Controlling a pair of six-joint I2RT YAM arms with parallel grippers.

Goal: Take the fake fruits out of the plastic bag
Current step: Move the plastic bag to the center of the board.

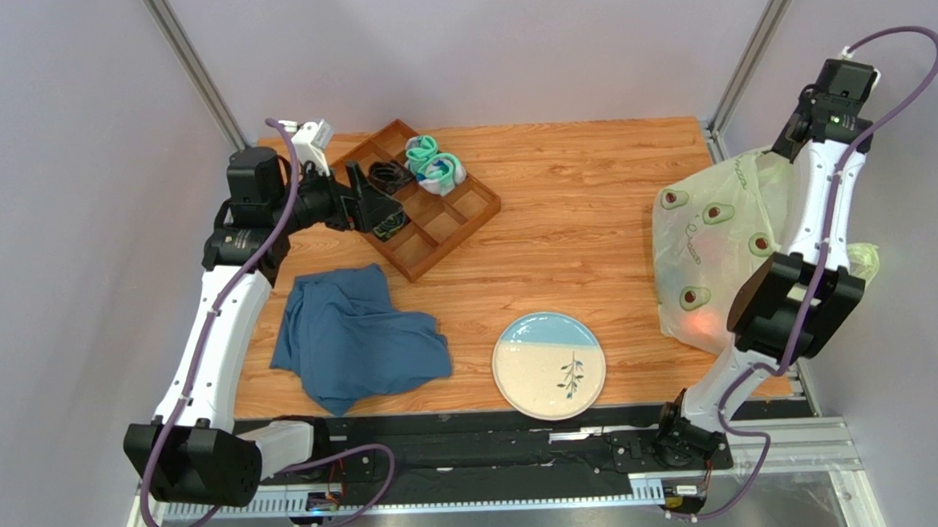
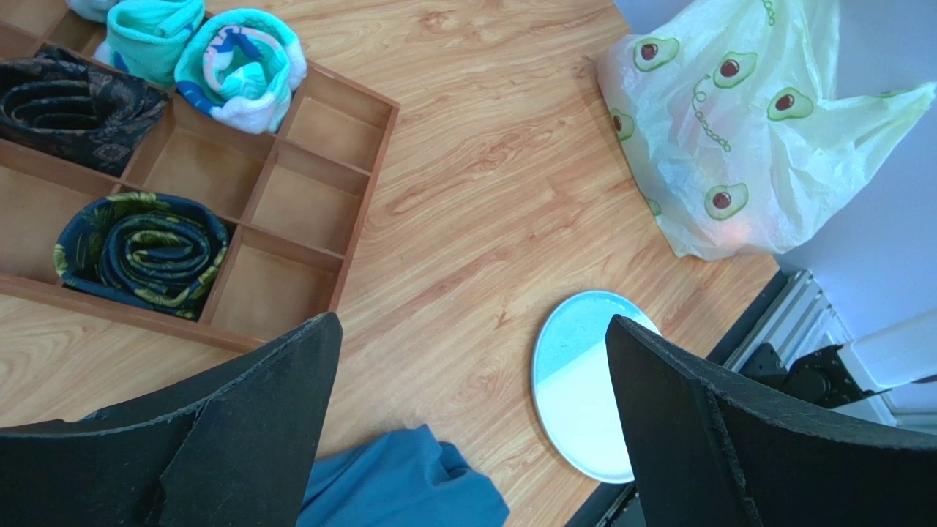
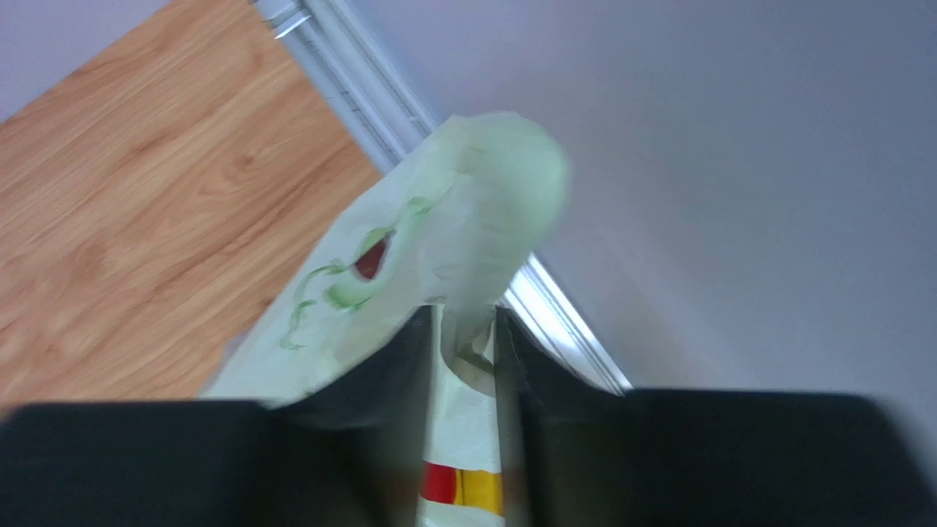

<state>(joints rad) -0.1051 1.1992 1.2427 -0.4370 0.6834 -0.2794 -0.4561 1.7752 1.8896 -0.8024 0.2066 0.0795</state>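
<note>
The pale yellow-green plastic bag (image 1: 714, 245) with avocado prints lies at the table's right edge; it also shows in the left wrist view (image 2: 759, 121). My right gripper (image 1: 790, 148) is closing on a fold of the bag (image 3: 440, 242), the film between its fingers (image 3: 385, 439), up near the wall. The fake fruits are hidden inside the bag; only a faint reddish glow (image 1: 696, 320) shows through its lower corner. My left gripper (image 1: 374, 202) is open and empty, hovering over the wooden tray, far from the bag.
A wooden compartment tray (image 1: 442, 223) with rolled socks (image 1: 433, 163) stands at the back left. A dark blue cloth (image 1: 357, 336) lies front left. A blue-and-cream plate (image 1: 549, 365) sits front centre. A metal rail runs along the table's right edge.
</note>
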